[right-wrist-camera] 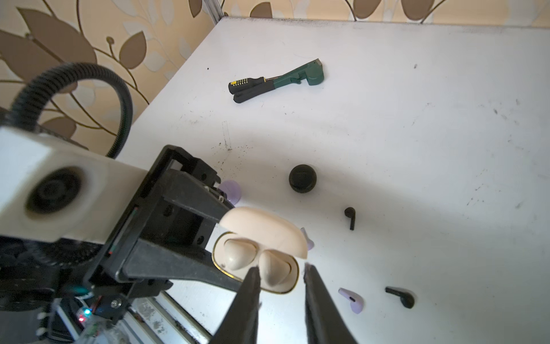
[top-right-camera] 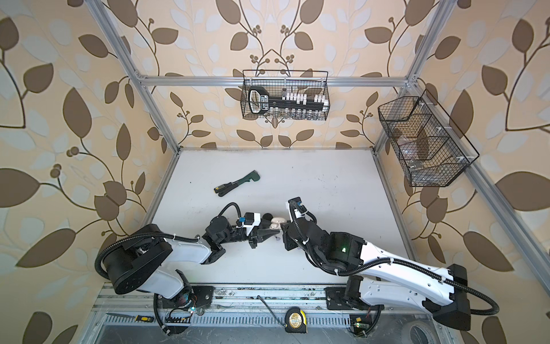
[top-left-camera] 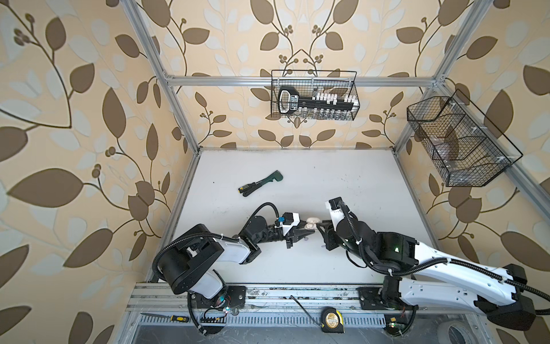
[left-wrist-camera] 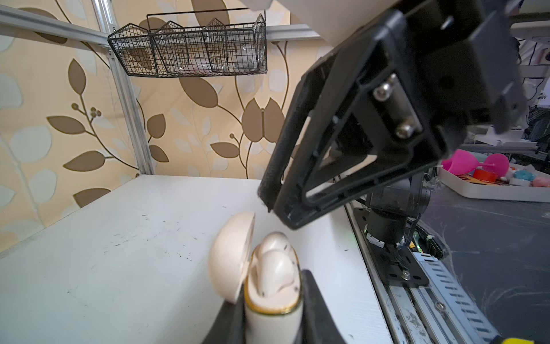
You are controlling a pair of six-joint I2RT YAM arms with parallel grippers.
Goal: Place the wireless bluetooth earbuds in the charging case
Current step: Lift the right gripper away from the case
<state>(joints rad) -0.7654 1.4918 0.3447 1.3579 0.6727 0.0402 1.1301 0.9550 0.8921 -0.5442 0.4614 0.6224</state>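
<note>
**Ana:** White tabletop (top-left-camera: 297, 178), leaf-papered walls all round. What's at the middle in both top views?

**Ben:** That's the left gripper (top-left-camera: 308, 231), clamped on the cream charging case (top-left-camera: 312, 222) with its lid raised. The right gripper (top-left-camera: 320, 227) sits just beside the case, tips toward it.

**Ana:** And the left wrist view?

**Ben:** The case body is pinched between the left fingers (left-wrist-camera: 315, 303). Two cream earbuds (left-wrist-camera: 276, 268) sit in its wells. One right finger (left-wrist-camera: 290, 178) hangs just above the lid (left-wrist-camera: 230, 256).

**Ana:** Right wrist view?

**Ben:** The right tips stand a little apart, astride one seated bud, and I see no pinch on it. One black earbud (right-wrist-camera: 350, 216) lies near the case. A second black earbud (right-wrist-camera: 400, 296) and a lilac earbud (right-wrist-camera: 352, 299) lie farther off. A shut black case (right-wrist-camera: 302, 178) sits beyond the lid.

**Ana:** Which step, then?

**Ben:** The cream pair looks home, so I'd call this the let-go. The next move calls for lifting straight off without nudging bud or lid, then closing the lid.
</note>
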